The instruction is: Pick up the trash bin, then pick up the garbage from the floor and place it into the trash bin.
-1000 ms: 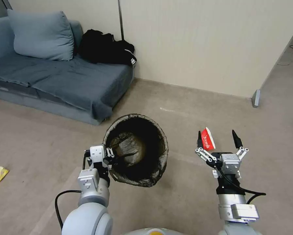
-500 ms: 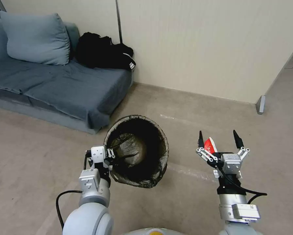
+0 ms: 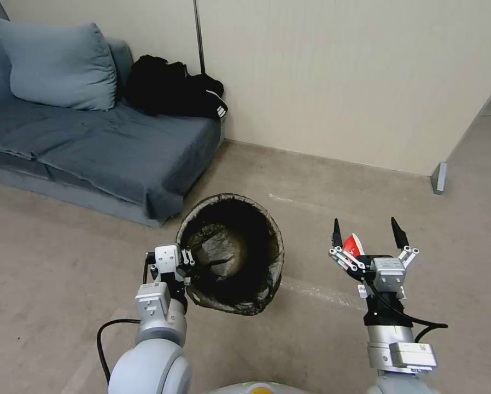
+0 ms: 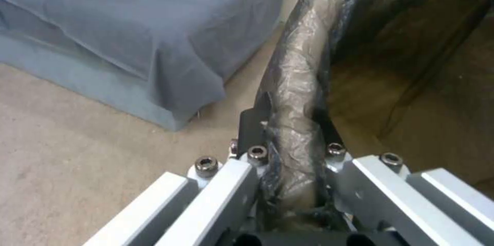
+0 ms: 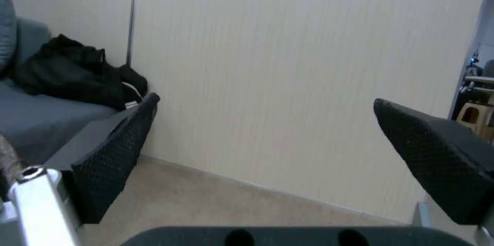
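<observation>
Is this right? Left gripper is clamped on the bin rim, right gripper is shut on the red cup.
Not quite. The left gripper is clamped on the bin rim, as the left wrist view confirms. But the right gripper is open: the head view and right wrist view show its fingers spread wide, holding nothing. The red cup lies on the floor beyond it.

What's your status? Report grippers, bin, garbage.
Left gripper shut on trash bin rim, bin held up off the floor. Right gripper open, above red-and-white cup on the floor. Path to cup clear.
</observation>
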Robot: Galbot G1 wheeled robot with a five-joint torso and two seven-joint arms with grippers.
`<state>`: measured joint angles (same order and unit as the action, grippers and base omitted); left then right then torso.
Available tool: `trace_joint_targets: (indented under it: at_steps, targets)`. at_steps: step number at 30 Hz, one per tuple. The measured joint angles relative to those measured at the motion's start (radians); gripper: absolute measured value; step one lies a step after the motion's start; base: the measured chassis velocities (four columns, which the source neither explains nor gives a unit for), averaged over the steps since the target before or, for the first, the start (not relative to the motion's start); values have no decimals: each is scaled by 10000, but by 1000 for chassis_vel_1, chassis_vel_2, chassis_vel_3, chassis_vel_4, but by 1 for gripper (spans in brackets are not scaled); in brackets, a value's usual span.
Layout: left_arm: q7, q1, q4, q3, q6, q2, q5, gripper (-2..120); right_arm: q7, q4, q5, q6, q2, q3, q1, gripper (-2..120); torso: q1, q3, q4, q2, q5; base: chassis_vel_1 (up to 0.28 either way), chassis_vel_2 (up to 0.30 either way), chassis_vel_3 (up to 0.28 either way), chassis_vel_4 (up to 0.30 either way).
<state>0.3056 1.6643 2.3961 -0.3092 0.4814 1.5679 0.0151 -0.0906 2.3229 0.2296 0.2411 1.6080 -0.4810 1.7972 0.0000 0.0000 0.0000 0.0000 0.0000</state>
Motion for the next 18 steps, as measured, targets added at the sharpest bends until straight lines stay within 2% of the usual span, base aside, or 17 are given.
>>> trace_joint_targets:
  at_steps: [7,9,12,18]
  targets:
    - [0,56,-34,-1,19,-13,0,1,23,-41,-123,-58,1,-57,-138,100,0,0,-2,0,-1,0,0,0,0]
    - [0,77,-35,8,37,-15,9,1,38,-89,-401,-265,2,-162,-368,100,0,0,-3,1,-1,0,0,0,0]
    - [-26,136,-38,24,52,3,50,1,97,-282,-1471,-1092,-1,-580,-1354,100,0,0,6,0,2,0,0,0,0]
    - [-28,173,-59,25,52,6,71,1,116,-330,-1710,-1288,1,-662,-1564,100,0,0,2,0,0,0,0,0,0]
